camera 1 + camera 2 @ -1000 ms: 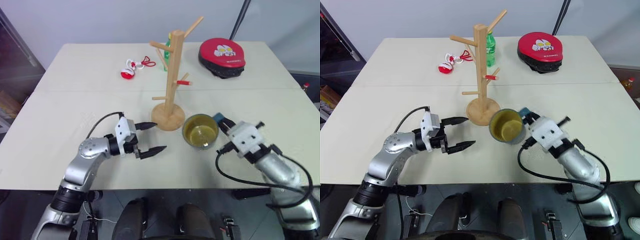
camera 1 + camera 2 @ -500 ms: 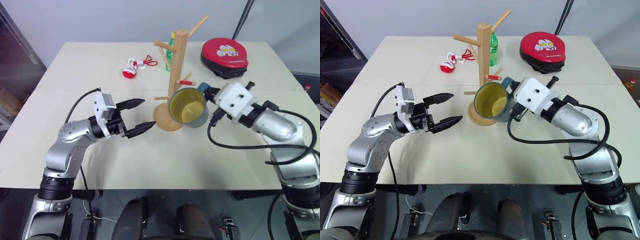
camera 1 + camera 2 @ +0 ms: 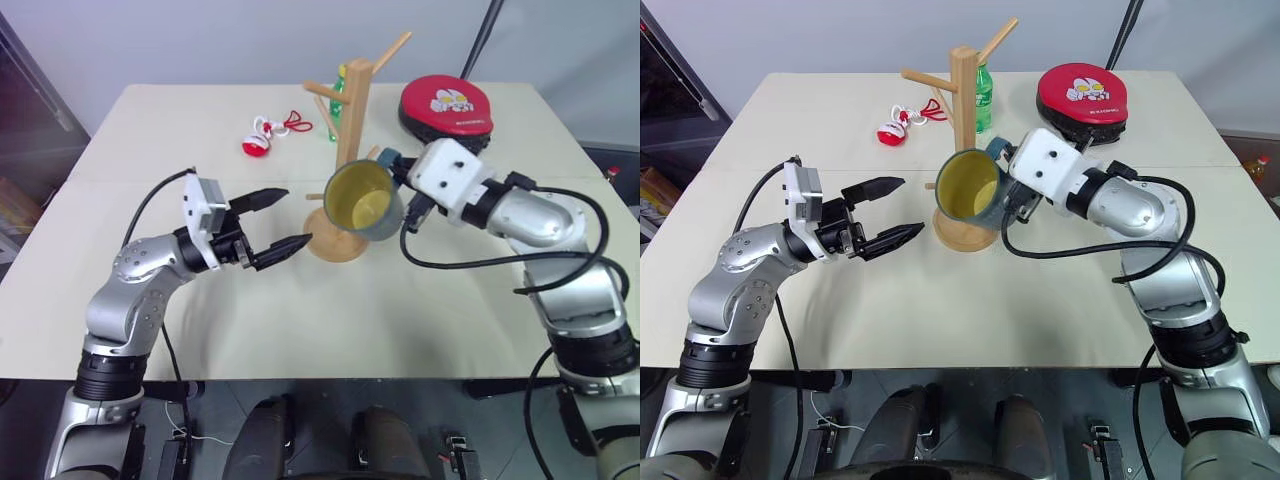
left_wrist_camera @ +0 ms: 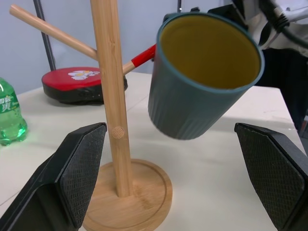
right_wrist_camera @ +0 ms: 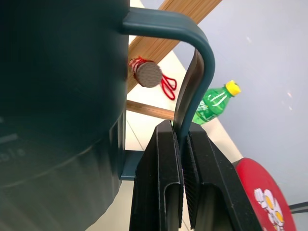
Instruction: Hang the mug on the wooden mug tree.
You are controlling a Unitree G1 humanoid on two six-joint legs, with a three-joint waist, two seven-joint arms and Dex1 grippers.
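The mug (image 3: 362, 200) hangs in the air off the right gripper (image 5: 182, 159), whose two black fingers are pinched tight on the loop handle (image 5: 195, 72), the handle's strap running up between them. From that grip the mug's body sticks out toward the robot's left, tipped on its side so that its long axis lies close to level and its pale yellow mouth faces the left arm and somewhat toward the camera. Just behind it stands the wooden mug tree (image 3: 963, 120), post upright on its round base (image 3: 335, 235) on the table (image 3: 150, 140); the mug sits in front of the post at about mid height, above the base. In the right wrist view the red-tipped peg (image 5: 144, 72) lies just beyond the handle loop, seen through it but not yet inside it (the gap cannot be judged), so the coming move likely turns on carrying the loop onto that peg. The left gripper (image 3: 285, 220) hovers with jaws spread wide and empty, pointing at the mug from the other side, near but apart. The right arm is plainly the one placed to hang it.
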